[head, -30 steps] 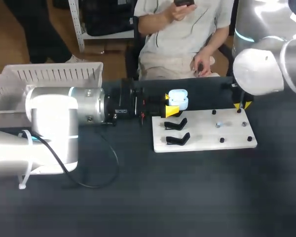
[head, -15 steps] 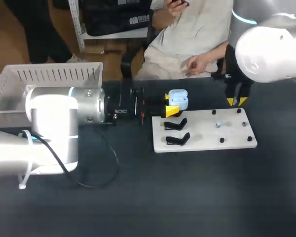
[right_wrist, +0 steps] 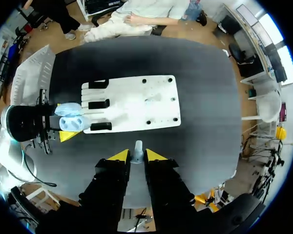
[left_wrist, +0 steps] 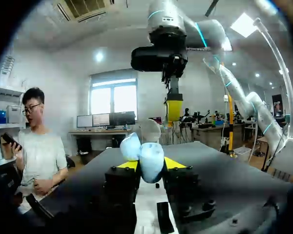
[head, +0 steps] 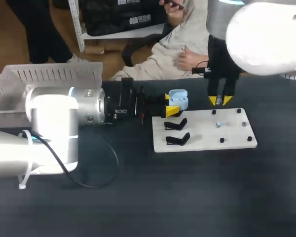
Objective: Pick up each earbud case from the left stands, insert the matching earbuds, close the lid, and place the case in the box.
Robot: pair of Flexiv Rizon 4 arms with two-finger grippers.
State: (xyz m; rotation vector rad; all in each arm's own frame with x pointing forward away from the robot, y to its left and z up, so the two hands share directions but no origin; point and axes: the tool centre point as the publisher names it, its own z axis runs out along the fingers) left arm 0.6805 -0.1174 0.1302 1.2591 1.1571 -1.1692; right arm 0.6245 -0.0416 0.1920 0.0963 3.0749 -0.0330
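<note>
While left gripper [head: 170, 104] clamps earbud case [head: 178, 98], right gripper [head: 220, 100] pinches earbud [right_wrist: 137, 146]

Dark table [head: 187, 197]; white board [head: 207, 134], black cable [head: 89, 186]

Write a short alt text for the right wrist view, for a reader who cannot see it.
The right gripper holds a small white earbud above a white board on the dark table. Beside the board's black stands, the left gripper holds an open pale blue earbud case.
</note>
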